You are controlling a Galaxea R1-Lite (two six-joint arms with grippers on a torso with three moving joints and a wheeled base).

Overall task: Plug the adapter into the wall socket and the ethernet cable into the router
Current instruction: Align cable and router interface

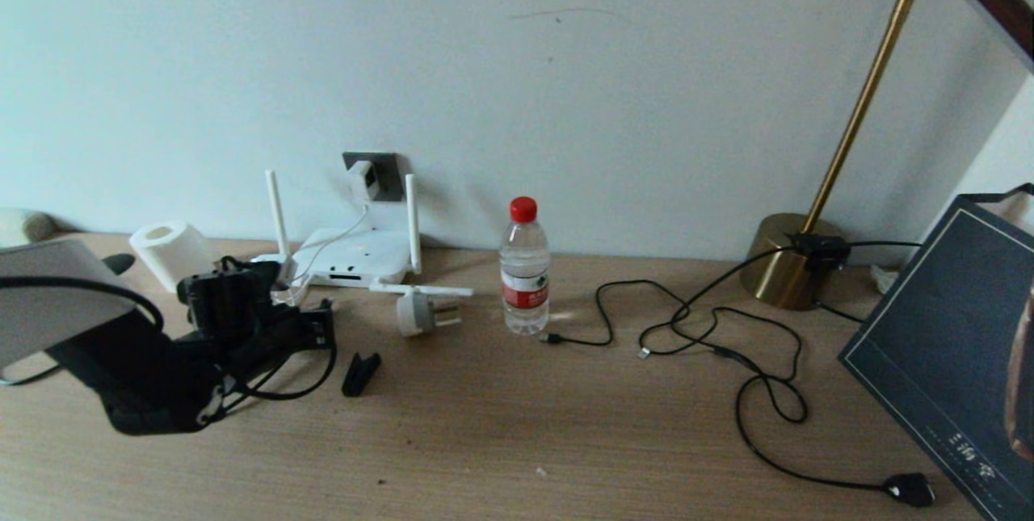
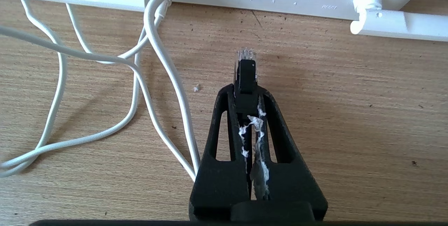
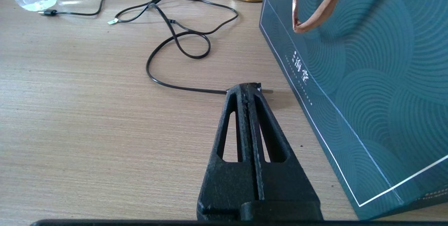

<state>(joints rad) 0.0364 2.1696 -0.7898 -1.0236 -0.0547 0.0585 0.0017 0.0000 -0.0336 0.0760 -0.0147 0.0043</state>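
While the ethernet cable (image 2: 246, 73) sits pinched in the left gripper (image 2: 246, 91), its clear tip points at the router's port row, not yet in.

Ethernet cable: centre of the left wrist view, clear connector upward, black clip tab facing the camera; short of the router (image 2: 266, 0) with bare wood between them.

Router: top edge of the left wrist view, dark port row at upper centre; in the head view, left of centre against the wall, antennas partly up, one lying flat on the table (image 1: 517, 424).

Adapter (image 1: 361, 179): judged already seated in the wall socket (image 1: 386, 174), upper left of centre in the head view; its white cord (image 2: 154, 43) loops down across the left of the wrist view.

Step in hand: insert connector into a router port.

How to do it well: keep the connector level and square to one port, line it up sideways before advancing, push straight until the clip would latch; stay clear of the white cord beside the gripper; the router is light and may slide back, so push gently.

Left jaws: pressed nearly together, clamping the connector's rear; white shreds cling to the inner pads.

Right gripper (image 3: 249, 87): lower centre of its own view, low over the table beside a dark teal bag (image 3: 357, 79); out of the head view.

Right jaws: pressed together, holding nothing; a black cord (image 3: 175, 43) ends at a plug just behind the tips.
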